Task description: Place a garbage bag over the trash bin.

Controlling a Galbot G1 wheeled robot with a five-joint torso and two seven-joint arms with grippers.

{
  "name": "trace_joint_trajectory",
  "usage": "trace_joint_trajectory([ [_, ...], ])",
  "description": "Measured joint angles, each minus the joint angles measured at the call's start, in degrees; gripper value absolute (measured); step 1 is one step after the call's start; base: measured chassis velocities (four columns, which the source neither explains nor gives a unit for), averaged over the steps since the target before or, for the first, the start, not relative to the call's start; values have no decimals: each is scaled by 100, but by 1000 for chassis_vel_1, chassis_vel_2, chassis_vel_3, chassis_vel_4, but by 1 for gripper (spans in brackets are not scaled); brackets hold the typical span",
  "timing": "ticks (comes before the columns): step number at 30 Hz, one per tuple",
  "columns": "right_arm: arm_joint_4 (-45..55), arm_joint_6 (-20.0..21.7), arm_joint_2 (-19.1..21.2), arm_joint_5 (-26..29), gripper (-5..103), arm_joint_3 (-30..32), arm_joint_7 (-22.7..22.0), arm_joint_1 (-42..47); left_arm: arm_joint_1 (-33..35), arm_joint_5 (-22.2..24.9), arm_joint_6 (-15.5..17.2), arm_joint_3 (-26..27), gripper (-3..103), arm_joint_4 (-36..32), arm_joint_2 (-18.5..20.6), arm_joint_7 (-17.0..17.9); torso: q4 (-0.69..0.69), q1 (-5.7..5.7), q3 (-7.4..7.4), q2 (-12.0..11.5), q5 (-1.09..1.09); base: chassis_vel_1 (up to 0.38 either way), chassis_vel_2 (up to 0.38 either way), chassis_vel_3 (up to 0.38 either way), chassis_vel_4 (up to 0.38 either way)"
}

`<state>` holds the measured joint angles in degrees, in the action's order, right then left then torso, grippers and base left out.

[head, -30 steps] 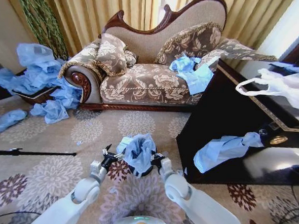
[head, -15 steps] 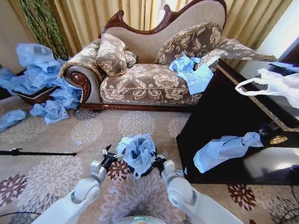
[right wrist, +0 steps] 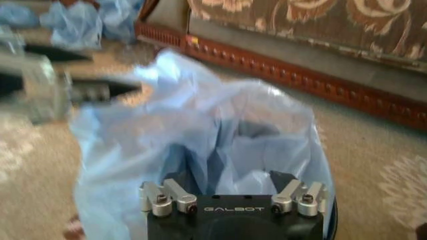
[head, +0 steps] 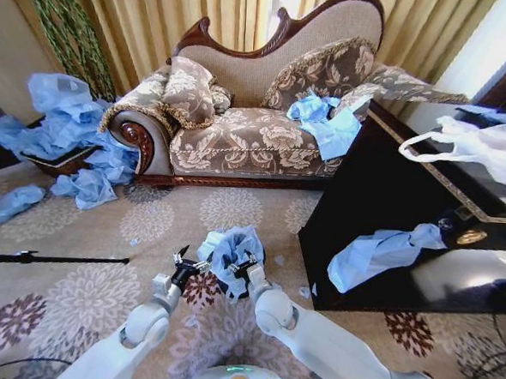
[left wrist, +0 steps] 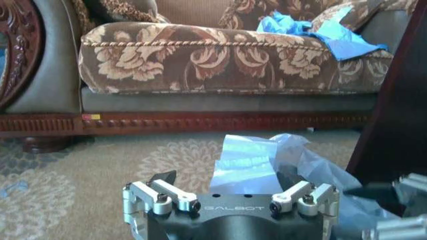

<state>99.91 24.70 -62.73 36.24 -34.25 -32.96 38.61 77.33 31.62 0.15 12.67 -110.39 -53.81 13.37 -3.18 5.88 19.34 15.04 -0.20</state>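
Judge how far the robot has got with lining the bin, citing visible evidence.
Done: the garbage bag is bunched over the trash bin on the carpet. In hand: the right gripper and left gripper flank it, both open. Left: spreading the bag over the rim.

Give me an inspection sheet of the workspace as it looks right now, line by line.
Surface: patterned carpet.
Job's things: garbage bag bunched over the trash bin, whose black edge peeks out beneath.
Clutter: loose blue bags left of the sofa, more on its seat; a white handled bag on the dark cabinet.
Grippers: left gripper open beside the bag; right gripper open at the bag.
Cables: black cable at far right.
Surroundings: gold curtains.
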Motion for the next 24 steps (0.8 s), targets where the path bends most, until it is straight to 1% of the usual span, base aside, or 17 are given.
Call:
trace_joint_trajectory([
  [2,-37,-6,-6,-7,88,-12,3,-11,-3,3,-3,-1,100,1,0,-2,0,0,0,0,0,0,0,0,0],
  [3,-147,-21,-28,-15,93,-28,8,-45,-10,14,-21,-3,100,4,2,-8,0,0,0,0,1,0,0,0,0],
  [5,-231,-30,-47,2,85,-28,14,-95,-12,23,-56,-4,100,9,20,-14,2,0,0,0,1,0,0,0,0],
  [7,-244,-31,-46,18,85,-30,18,-114,-12,28,-62,-3,100,9,27,-16,1,0,0,0,0,0,0,0,0],
  [9,-264,-34,-32,58,74,-61,30,-157,-19,35,-78,-1,100,9,31,-24,2,0,0,0,1,0,0,0,0],
  [10,-276,-36,-28,68,74,-71,30,-167,-26,38,-82,-1,100,12,31,-26,1,0,0,0,1,0,0,0,0],
  [11,-289,-40,-28,74,63,-77,30,-171,-35,43,-87,-1,100,17,30,-27,1,0,0,0,0,0,0,0,0],
  [13,-292,-41,-27,76,63,-79,30,-171,-38,44,-88,-1,100,18,29,-27,1,0,0,0,0,0,0,0,0],
  [14,-296,-42,-23,89,52,-84,25,-171,-45,47,-93,-1,100,25,26,-28,1,0,0,0,1,0,0,0,0],
  [17,-296,-51,-8,92,52,-84,6,-166,-46,49,-97,-2,100,27,23,-30,1,0,0,0,1,0,0,0,0],
  [18,-296,-52,-3,93,41,-84,-1,-164,-46,50,-98,-2,100,28,22,-30,1,0,0,0,1,0,0,0,0],
  [19,-296,-67,16,94,41,-75,-19,-148,-44,51,-103,-2,100,37,17,-31,1,0,0,0,1,0,0,0,0],
  [20,-294,-74,25,93,30,-69,-23,-144,-44,51,-105,-3,100,41,16,-32,1,0,0,0,1,0,0,0,0],
  [22,-287,-100,46,89,30,-53,-30,-132,-44,52,-109,-6,100,48,11,-32,1,0,0,0,1,0,0,0,0],
  [23,-282,-108,55,88,20,-45,-32,-128,-45,52,-109,-9,100,51,9,-32,1,0,0,0,1,0,0,0,0],
  [24,-269,-125,69,85,20,-29,-33,-118,-47,52,-109,-13,100,54,7,-32,1,0,0,0,1,0,0,0,0],
])
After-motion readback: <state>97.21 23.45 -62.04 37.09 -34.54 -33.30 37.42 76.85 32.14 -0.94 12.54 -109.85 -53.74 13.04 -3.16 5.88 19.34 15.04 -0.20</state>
